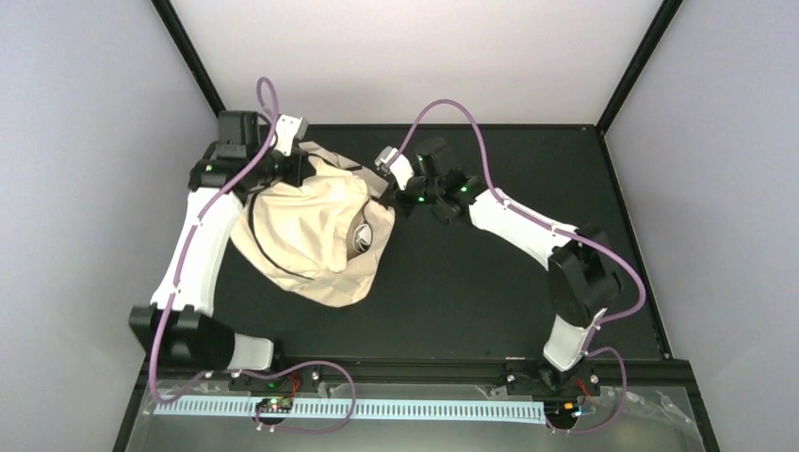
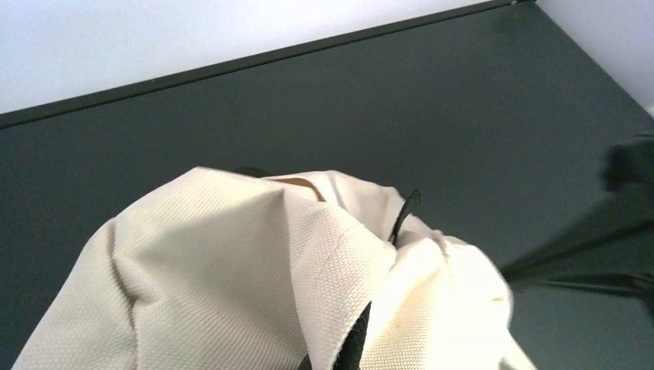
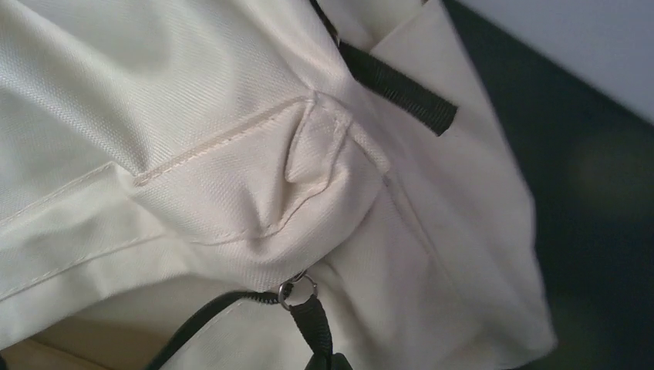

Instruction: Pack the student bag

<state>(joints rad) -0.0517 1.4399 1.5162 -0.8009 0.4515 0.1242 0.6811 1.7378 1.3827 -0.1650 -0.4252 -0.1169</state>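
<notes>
**On the far left of the table, a limp bag held by its top edge**

Between the two arms, on the far-left part of the table [image 1: 528,282], the bag [image 1: 311,235] sits in a crumpled heap, its mouth turned right and a grey lining showing inside. It is woven cream cloth, soft and floppy, with nothing stiff to keep its shape. I judge it light, and it will sag and fold wherever it is not supported. Smooth panels would slip or bunch under a pinch, so the stitched seams, the black webbing strap [image 3: 397,89] and the zip's pull tab [image 3: 312,324] look like the sound places to take hold.

My left pincer [image 1: 290,171] is clenched at the bag's far-left corner. Its wrist view shows cloth and a dark strap [image 2: 351,343] running down to where the tips would be, so I take it to be gripping the bag there, though the tips are out of frame. My right pincer [image 1: 386,193] is clenched too, at the far-right rim of the mouth. The pull tab leads straight toward its tips, and I judge it is pinching that tab.
</notes>
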